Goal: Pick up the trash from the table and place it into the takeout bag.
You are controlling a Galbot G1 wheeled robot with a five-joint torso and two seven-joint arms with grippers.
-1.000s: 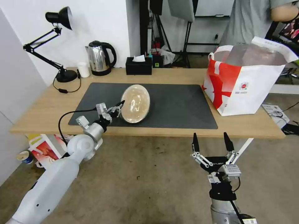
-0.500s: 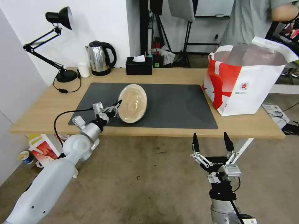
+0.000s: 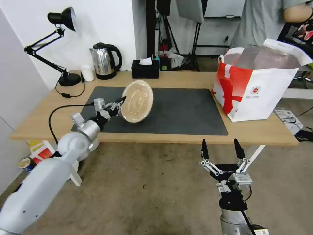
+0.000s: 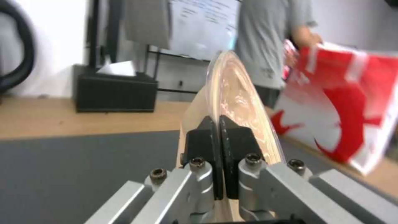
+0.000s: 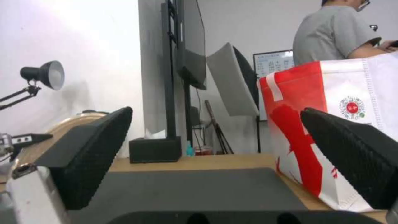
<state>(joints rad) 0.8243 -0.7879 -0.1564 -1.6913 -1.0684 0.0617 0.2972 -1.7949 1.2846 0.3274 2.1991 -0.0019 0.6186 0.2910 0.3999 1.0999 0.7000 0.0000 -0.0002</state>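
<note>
Left gripper [image 3: 121, 102] clamped on rim of bowl [image 3: 137, 101], black pads [image 4: 233, 137] pinching thin lip, almost no gap. Bowl round, beige, clear glossy lid; held tipped on edge, lifted above left half of dark grey mat [image 3: 182, 114]. Mat flat, matte, rectangular, on light-wood table [image 3: 42, 120]. Right gripper [image 3: 222, 150] parked low before table's front edge, jaws spread wide, holding nothing; textured black fingertips [image 5: 95, 146]. Bag [image 3: 257, 88] boxy, white with red patches, silvery lining, standing open-topped at table's right end, well apart from bowl.
</note>
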